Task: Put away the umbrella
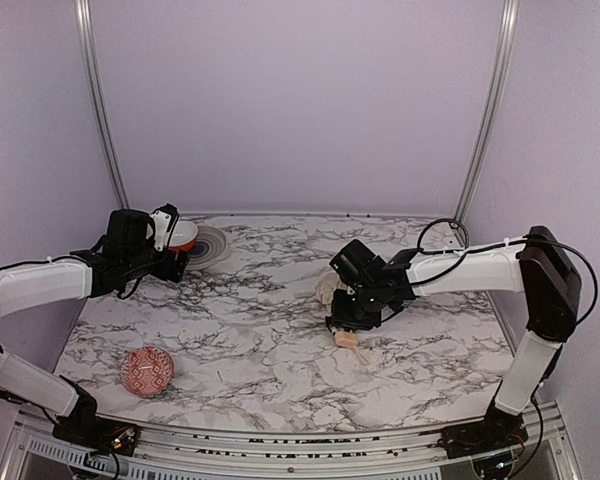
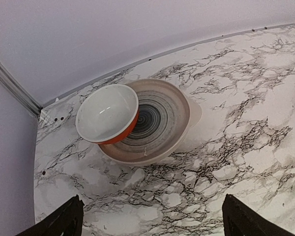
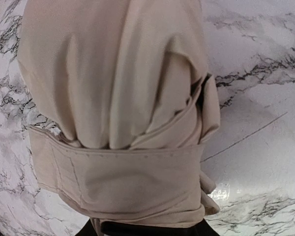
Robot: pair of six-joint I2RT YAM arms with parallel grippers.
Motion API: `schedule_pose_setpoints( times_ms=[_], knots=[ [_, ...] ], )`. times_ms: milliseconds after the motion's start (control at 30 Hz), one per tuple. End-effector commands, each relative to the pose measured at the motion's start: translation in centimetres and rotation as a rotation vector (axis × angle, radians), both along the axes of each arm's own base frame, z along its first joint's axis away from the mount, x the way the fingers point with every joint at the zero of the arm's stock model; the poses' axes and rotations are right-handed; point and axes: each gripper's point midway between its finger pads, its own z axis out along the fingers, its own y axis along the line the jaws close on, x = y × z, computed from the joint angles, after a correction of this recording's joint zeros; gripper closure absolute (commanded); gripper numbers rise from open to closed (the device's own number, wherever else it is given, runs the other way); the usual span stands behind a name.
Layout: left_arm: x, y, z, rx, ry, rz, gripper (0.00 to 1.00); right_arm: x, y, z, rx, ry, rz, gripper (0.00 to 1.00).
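Right gripper is seen down on the umbrella, just three o'clock of table centre. Its fingers are hidden by cream fabric in the wrist view, so a firm clamp cannot be confirmed. The tan handle is pointed toward five o'clock. Left gripper is held wide apart and empty over the orange bowl and swirl plate at ten o'clock. The canopy is already strapped; stowing is judged undone. A red bowl is spotted at eight o'clock on the marble table, with lilac walls around.
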Motion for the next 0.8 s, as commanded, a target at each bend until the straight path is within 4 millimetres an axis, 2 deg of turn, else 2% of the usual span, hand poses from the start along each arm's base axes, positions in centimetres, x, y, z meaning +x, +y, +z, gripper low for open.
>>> schedule_pose_setpoints(
  times_ms=[0,133,267,500,600,633,700,767],
  knots=[
    [-0.1,-0.6,-0.3,-0.001,0.023,-0.027,0.01,0.4,1.2,2.7,0.041,-0.066,-0.231,0.62],
    [-0.2,-0.7,-0.1,-0.004,0.017,-0.027,0.01,-0.2,1.1,1.7,-0.082,-0.063,-0.242,0.57],
    [-0.2,-0.7,-0.1,-0.005,0.019,-0.030,0.01,-0.4,1.9,0.2,-0.122,-0.037,-0.211,0.51],
    [-0.2,-0.8,-0.1,-0.005,0.019,-0.033,0.01,-0.1,3.0,0.4,-0.131,-0.048,-0.188,0.33],
    [-0.3,-0.8,-0.1,-0.003,0.019,-0.032,0.01,0.3,3.6,1.9,-0.137,-0.081,-0.164,0.21],
    [-0.3,-0.8,-0.1,-0.001,0.019,-0.031,0.01,0.5,4.1,2.9,-0.135,-0.108,-0.146,0.20],
    [-0.3,-0.8,-0.2,-0.002,0.021,-0.032,0.01,1.0,4.8,5.7,-0.152,-0.187,-0.098,0.01],
    [-0.3,-0.8,-0.3,0.000,0.023,-0.033,0.01,1.4,5.3,8.5,-0.153,-0.259,-0.043,0.00]
  ],
)
